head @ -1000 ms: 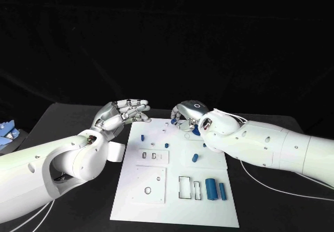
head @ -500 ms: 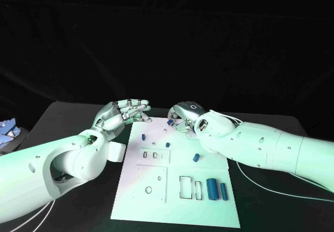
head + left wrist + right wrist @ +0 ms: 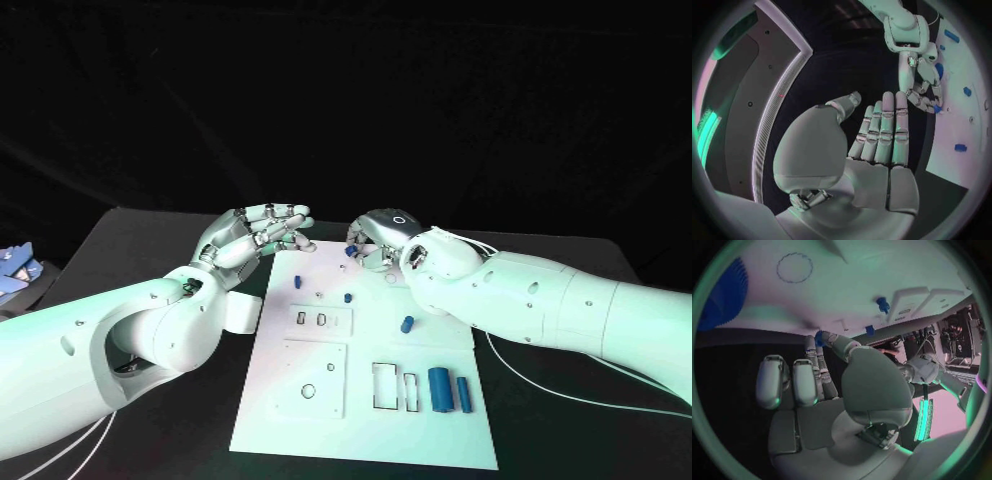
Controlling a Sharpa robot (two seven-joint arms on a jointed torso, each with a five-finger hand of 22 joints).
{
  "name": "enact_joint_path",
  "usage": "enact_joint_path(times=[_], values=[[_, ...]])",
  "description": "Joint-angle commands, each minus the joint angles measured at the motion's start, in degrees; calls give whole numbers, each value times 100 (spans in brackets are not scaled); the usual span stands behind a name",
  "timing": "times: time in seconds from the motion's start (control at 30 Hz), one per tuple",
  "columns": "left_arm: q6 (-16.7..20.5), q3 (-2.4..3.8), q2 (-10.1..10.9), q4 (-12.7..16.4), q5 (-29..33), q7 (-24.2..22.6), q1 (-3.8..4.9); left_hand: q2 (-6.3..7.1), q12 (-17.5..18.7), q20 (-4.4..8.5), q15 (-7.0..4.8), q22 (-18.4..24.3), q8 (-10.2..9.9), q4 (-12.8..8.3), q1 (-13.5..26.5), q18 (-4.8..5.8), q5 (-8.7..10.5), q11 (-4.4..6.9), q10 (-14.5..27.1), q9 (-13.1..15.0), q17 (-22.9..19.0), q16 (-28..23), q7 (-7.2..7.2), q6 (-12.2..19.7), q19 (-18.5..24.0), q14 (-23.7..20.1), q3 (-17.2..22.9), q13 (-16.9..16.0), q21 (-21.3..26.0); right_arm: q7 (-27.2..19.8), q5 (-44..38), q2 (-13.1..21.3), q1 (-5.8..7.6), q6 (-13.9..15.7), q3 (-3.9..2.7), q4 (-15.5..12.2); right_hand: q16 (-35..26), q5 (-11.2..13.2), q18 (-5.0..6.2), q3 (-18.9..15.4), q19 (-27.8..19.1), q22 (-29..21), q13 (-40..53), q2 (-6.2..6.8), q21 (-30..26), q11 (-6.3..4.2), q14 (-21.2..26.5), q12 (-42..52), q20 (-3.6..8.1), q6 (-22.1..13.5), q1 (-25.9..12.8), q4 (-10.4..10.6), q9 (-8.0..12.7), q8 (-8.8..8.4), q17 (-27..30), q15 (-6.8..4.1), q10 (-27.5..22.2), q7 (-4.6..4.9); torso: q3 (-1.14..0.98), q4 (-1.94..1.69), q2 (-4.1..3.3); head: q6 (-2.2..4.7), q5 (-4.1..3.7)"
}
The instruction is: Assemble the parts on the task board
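The right hand (image 3: 379,238) is at the far edge of the board (image 3: 433,420), fingers curled downward. It pinches a small blue part (image 3: 820,338) at its fingertips; the left wrist view shows the same part (image 3: 937,107) against the fingertips, over the board's far edge. The remaining fingers lie close together.

The left hand (image 3: 260,232) hovers just beside the board's far left corner, fingers slightly curled and apart, holding nothing.

Other parts lie on the board: one peg (image 3: 296,284) and another (image 3: 348,298) in the far half, a loose piece (image 3: 407,323) near the middle, and two long bars (image 3: 438,390) at the near right beside a rectangular slot (image 3: 385,387).

Step in hand, as judged: carry the pinched part to its seat.

Procedure:
- Keep the pinch firm; the part is small and can rotate between the fingertips
- Align the part's axis with the seat before lowering
- Lower straight; do not slide across the board, as nearby pegs may be knocked
- Release only once the part is seated
- Keep the left hand off the board unless bracing is needed

Which seat is intended cannot be told
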State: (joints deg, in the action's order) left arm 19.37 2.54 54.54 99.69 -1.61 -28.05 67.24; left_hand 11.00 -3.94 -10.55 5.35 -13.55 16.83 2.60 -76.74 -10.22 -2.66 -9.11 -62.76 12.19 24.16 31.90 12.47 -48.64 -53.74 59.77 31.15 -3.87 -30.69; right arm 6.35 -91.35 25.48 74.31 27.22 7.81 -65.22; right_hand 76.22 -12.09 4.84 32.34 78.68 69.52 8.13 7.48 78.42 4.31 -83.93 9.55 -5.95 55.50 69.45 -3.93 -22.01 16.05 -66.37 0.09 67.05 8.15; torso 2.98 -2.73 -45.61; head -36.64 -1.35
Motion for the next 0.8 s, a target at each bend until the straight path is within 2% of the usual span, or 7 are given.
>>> enact_joint_path(times=[0.03, 0.13, 0.17, 0.27, 0.53, 0.8], values=[[-122, 4, -8, 14, 12, -25, 10, -13, 26, -14, -1, -5, -14, -36, 22, 4, -21, -16, 43, 8, 5, 33, 71, 42, 41, -30, 1, -1, -20, -25, 5, -33, -25, 4, 6, 36, 29, -6, -50, 0, 13, -11, 4, -47, 27, 20, -195, 11, 4, -34, -31, 40, 5, 18, 1, -20, -17, 16, 7, -20, -12, 15, -11], [-121, 5, -2, 21, 12, -24, 17, -13, 26, -14, -1, -5, -14, -36, 22, 4, -21, -16, 43, 8, 5, 33, 71, 42, 41, -30, 1, -1, -20, -22, 4, -55, -29, 11, 6, 52, 33, -5, -51, 0, 16, -4, 4, -44, 31, 23, -195, 9, 3, -43, -35, 44, 4, 14, -3, -18, -22, 19, 10, -9, -22, 25, 11], [-121, 5, -3, 21, 12, -23, 19, -13, 26, -14, -1, -5, -14, -36, 22, 4, -21, -16, 43, 8, 5, 33, 71, 42, 41, -30, 1, -1, -20, -22, 4, -60, -29, 7, 5, 55, 30, -2, -50, -1, 11, -9, 5, -39, 27, 26, -193, 7, 1, -53, -39, 48, 2, 10, 4, -15, -28, 22, 9, -2, -16, 8, 15], [-123, 5, -5, 20, 12, -22, 23, -13, 26, -14, -1, -5, -14, -36, 22, 4, -21, -16, 43, 8, 5, 33, 71, 42, 41, -30, 1, -1, -20, -27, 4, -74, -31, -19, 5, 59, 26, 6, -46, -6, -3, -29, 6, -19, 15, 33, -189, 1, -3, -76, -50, 57, -2, 2, 19, -10, -43, 29, 14, -2, -20, 3, 11], [-123, 5, -12, 4, 12, -18, 28, -13, 26, -14, -1, -5, -14, -36, 22, 4, -21, -16, 43, 8, 5, 33, 71, 42, 41, -30, 1, -1, -20, -37, 8, -81, -32, -54, 5, 54, 12, 20, -36, -11, -34, -70, 5, 23, -13, 54, -174, -24, -16, -144, -74, 83, -9, -30, 60, 8, -100, 50, 7, 3, -17, -6, 31], [-126, 5, -5, -2, 12, -10, 29, -13, 26, -14, -1, -5, -14, -36, 22, 4, -21, -16, 43, 8, 5, 33, 71, 42, 41, -30, 1, -1, -20, -36, 10, -53, -32, 74, 5, 8, 18, 24, -40, -3, -26, -50, 11, 17, -3, 51, -174, -16, -20, -150, -68, 88, -13, -32, 56, 9, -88, 49, 2, 5, -21, 6, 42]])
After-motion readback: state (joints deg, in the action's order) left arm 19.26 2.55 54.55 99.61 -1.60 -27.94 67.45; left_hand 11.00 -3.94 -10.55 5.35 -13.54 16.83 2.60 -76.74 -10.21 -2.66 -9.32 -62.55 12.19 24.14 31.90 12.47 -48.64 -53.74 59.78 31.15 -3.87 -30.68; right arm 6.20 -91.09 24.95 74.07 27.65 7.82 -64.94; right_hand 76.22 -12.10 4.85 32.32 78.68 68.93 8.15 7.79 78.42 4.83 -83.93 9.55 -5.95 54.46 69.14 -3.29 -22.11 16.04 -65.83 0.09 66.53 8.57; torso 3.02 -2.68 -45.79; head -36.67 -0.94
